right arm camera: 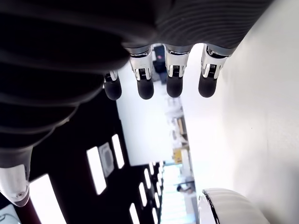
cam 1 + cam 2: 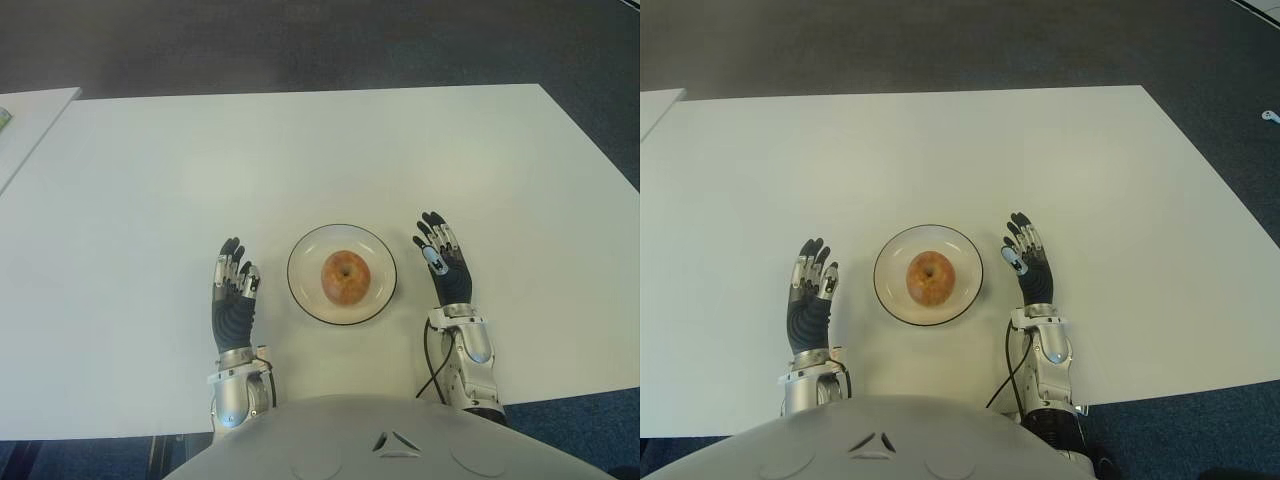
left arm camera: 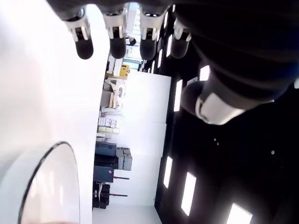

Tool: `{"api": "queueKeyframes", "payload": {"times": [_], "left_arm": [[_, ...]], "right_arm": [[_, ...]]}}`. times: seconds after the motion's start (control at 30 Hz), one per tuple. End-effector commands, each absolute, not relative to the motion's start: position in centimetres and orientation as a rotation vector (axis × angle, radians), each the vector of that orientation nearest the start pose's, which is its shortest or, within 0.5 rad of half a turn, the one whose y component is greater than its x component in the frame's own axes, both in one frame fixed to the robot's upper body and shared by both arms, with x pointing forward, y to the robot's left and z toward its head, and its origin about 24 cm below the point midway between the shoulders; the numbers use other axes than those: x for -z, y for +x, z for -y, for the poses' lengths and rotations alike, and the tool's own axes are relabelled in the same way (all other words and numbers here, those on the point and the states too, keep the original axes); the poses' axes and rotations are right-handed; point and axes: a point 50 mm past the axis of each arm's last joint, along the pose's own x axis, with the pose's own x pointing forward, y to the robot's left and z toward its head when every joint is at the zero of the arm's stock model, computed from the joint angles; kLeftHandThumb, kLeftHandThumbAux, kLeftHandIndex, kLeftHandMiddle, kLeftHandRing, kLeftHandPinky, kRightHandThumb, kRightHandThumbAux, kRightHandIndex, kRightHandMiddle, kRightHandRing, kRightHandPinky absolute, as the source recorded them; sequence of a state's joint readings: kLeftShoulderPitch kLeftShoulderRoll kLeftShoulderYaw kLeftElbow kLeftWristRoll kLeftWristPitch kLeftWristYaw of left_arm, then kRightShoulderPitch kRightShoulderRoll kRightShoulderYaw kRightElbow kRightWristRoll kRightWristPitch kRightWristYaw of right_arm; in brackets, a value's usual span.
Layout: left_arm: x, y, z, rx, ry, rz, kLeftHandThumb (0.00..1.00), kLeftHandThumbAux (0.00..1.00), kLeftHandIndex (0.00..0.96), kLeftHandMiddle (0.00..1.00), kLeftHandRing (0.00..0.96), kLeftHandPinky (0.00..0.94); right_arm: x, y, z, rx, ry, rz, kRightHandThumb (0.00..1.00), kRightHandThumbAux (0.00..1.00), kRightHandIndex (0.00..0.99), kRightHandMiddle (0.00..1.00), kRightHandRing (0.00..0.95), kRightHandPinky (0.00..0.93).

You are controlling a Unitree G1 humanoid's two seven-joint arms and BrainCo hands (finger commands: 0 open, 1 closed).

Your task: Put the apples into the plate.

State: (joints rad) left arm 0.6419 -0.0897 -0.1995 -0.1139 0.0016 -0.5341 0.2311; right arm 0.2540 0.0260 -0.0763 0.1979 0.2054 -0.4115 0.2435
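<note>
A white table [image 2: 300, 160] fills the left eye view, with dark carpet beyond its far edge and the corner of a second white table at far left. Near the robot sits a white plate [image 2: 303, 263] with a dark rim, and one apple [image 2: 345, 276], red and yellow, lies at its middle, stem hollow up. The left hand [image 2: 233, 293] shows just left of the plate and the right hand [image 2: 444, 260] just right of it, both palm in, fingers straight and apart, holding nothing. The right eye view shows the same layout; no other apple is in sight on the table, so the task looks done as far as these views reach. The left wrist view shows that hand's fingertips [image 3: 84, 45] extended and empty, with the plate's rim curving near the table edge. The right wrist view shows four straight fingertips [image 1: 145, 87] with nothing between them, and a bit of the plate's rim below. If it had to be lifted, the apple would likely be firm, smooth-skinned and moderately heavy, apt to roll; a wrap around its widest girth, fingers opposing the thumb, would probably hold best.
</note>
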Motion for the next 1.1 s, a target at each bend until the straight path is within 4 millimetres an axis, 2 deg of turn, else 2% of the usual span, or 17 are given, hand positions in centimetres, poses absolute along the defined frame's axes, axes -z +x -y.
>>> {"api": "queueKeyframes", "payload": {"times": [0.03,0.33,0.6,1.1], "left_arm": [[-0.5,10.3,-13.0,-0.333,-0.15,0.003,0.194,0.585,0.086,0.081,0.015,0.0],[-0.4,10.2,-12.8,-0.297,-0.204,0.03,0.228,0.555,0.142,0.107,0.021,0.0],[-0.1,10.2,-13.0,-0.245,-0.204,0.048,0.233,0.575,0.128,0.102,0.014,0.0],[-0.2,10.1,-12.3,-0.258,-0.25,-0.008,0.23,0.605,0.106,0.1,0.011,0.0]], "right_arm": [[4.0,16.0,17.0,0.035,0.238,-0.154,0.133,0.535,0.011,0.016,0.0,0.009],[4.1,15.3,16.7,0.022,0.216,-0.136,0.116,0.51,0.003,0.007,0.0,0.005],[4.1,14.9,16.7,0.003,0.197,-0.132,0.093,0.49,0.0,0.0,0.0,0.0],[4.0,14.8,16.8,-0.016,0.161,-0.143,0.089,0.51,0.0,0.001,0.0,0.0]]}}
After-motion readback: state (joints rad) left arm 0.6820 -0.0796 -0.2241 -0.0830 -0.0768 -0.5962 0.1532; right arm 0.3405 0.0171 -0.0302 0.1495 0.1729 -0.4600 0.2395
